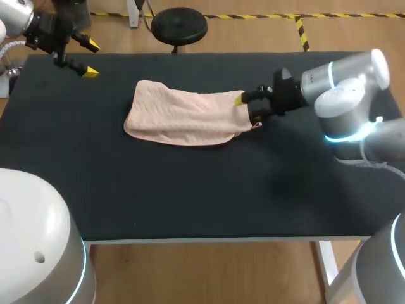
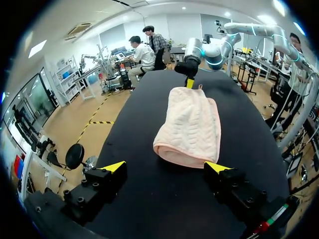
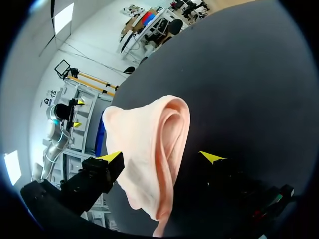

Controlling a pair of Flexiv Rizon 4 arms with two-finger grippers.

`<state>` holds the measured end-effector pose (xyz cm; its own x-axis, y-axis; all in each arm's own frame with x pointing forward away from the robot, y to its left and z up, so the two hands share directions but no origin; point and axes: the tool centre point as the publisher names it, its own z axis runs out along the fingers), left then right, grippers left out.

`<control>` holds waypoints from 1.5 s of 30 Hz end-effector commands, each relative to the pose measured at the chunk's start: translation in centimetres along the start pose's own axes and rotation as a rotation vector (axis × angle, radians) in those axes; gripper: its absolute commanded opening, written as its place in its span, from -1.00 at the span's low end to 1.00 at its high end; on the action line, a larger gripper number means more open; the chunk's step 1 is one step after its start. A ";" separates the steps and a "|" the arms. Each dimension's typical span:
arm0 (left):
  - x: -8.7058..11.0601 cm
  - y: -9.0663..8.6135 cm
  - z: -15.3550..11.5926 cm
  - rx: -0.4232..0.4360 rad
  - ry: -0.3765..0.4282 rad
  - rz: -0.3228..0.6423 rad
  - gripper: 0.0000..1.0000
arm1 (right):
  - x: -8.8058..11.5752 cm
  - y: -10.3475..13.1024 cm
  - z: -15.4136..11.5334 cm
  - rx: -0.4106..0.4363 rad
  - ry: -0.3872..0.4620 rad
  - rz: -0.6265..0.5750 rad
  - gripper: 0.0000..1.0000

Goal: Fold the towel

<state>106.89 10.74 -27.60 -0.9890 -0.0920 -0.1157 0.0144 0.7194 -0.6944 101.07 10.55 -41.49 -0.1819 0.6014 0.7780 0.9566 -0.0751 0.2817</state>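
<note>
Currently the towel [image 1: 183, 114] is straddled by the right gripper's [image 1: 245, 111] spread fingers and could be dragged unfolded on withdrawal; the left gripper [image 1: 92, 58] is likewise spread.

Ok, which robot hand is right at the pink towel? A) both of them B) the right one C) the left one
B: the right gripper is at the towel's end, while the left gripper is off by the table's far corner.
</note>
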 end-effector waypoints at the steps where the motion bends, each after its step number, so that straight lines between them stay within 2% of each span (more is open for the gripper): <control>1: 0.1 0.0 0.0 0.001 -0.003 0.002 1.00 | -0.2 -0.3 1.2 0.004 0.008 -0.004 1.00; 8: 0.1 0.0 0.0 0.001 -0.003 0.002 1.00 | 0.8 0.0 1.6 0.010 0.005 -0.028 1.00; 24: 0.1 0.0 0.0 0.001 -0.003 0.002 1.00 | 1.5 0.2 2.7 0.014 0.004 -0.025 1.00; 30: 0.1 0.0 0.0 0.001 -0.003 0.002 1.00 | 1.3 -0.1 2.9 0.016 -0.002 -0.019 1.00; 36: 0.1 0.0 0.0 0.001 -0.003 0.002 1.00 | 1.1 0.4 1.4 -0.007 -0.031 -0.034 1.00; 45: 0.1 0.0 0.0 0.001 -0.003 0.002 1.00 | -0.4 -0.1 1.7 0.008 -0.069 -0.024 1.00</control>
<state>106.89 10.74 -27.60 -0.9890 -0.0920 -0.1157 0.0143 0.7194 -0.6944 101.40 11.79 -41.84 -0.1907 0.6553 0.7309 0.9521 -0.0580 0.3004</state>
